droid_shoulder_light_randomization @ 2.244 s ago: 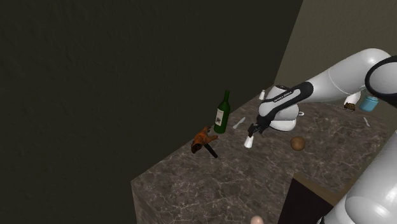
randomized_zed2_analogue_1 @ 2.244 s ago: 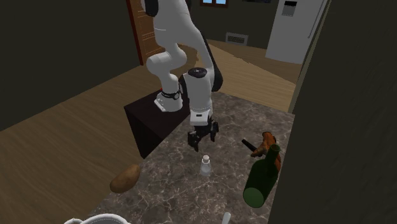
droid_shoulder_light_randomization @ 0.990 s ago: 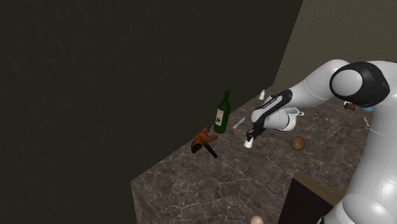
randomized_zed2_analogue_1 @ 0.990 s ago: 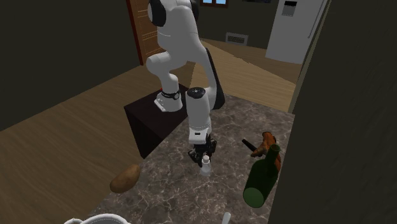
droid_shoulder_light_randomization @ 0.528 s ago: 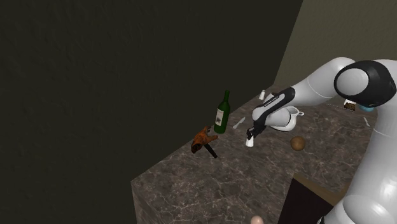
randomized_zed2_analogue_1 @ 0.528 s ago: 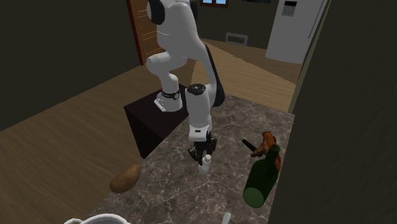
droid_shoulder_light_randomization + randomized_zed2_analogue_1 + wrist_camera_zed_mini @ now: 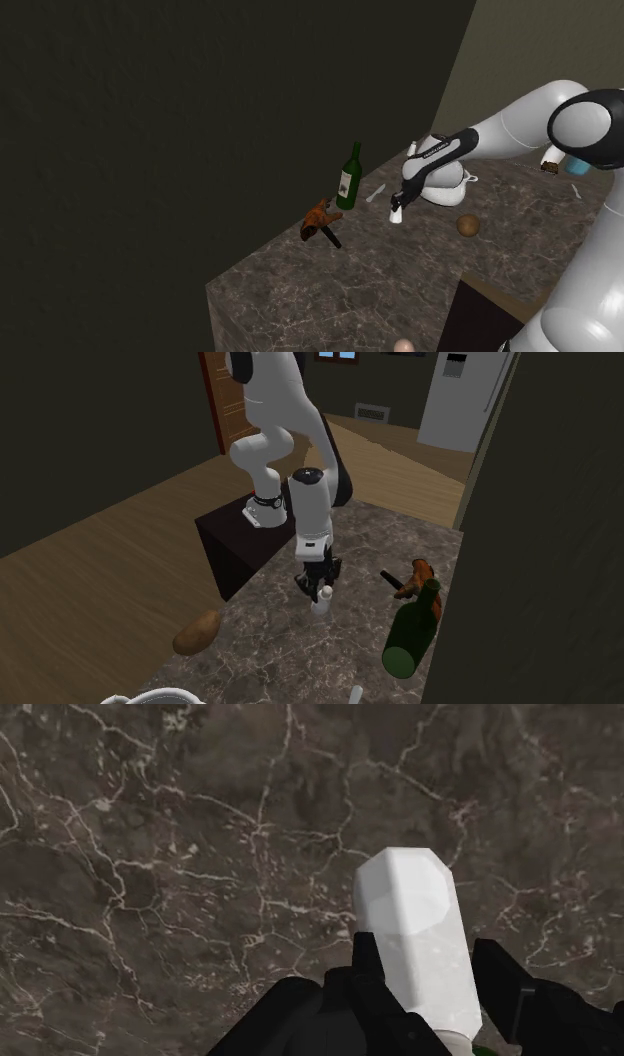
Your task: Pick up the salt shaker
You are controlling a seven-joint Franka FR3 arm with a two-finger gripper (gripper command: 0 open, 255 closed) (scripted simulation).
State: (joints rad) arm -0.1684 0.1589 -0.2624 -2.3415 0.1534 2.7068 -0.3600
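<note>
1. One white arm reaches over the dark veined worktop (image 7: 400, 290) (image 7: 290, 652) (image 7: 150, 854). Its one black hand (image 7: 398, 207) (image 7: 321, 588) (image 7: 430, 959) points down.
2. The hand's two fingers are pinching the one white salt shaker (image 7: 396, 213) (image 7: 322, 598) (image 7: 415, 939), one finger pressed against each side. In the wrist view the shaker sticks out past the fingertips, with the worktop beyond it.
3. The shaker's lower end is clear of the worktop.
4. In the shoulder view, one green wine bottle (image 7: 349, 177) (image 7: 412, 632) stands upright at about 10 o'clock from the shaker, apart from it.
5. One brown-and-black tool (image 7: 320, 220) (image 7: 412, 578) lies at 9 o'clock from the shaker in that view, near the bottle's foot.
6. One small white utensil (image 7: 377, 192) lies flat at 11 o'clock from the shaker, between the bottle and the hand.
7. One round brown lump (image 7: 467, 225) (image 7: 197, 632), like a potato, sits at 3 o'clock from the shaker in the shoulder view, well apart from it.
8. One white pot (image 7: 445, 185) shows at 2 o'clock, partly behind the forearm.
9. One dark box stand (image 7: 235, 547) adjoins the worktop.
</note>
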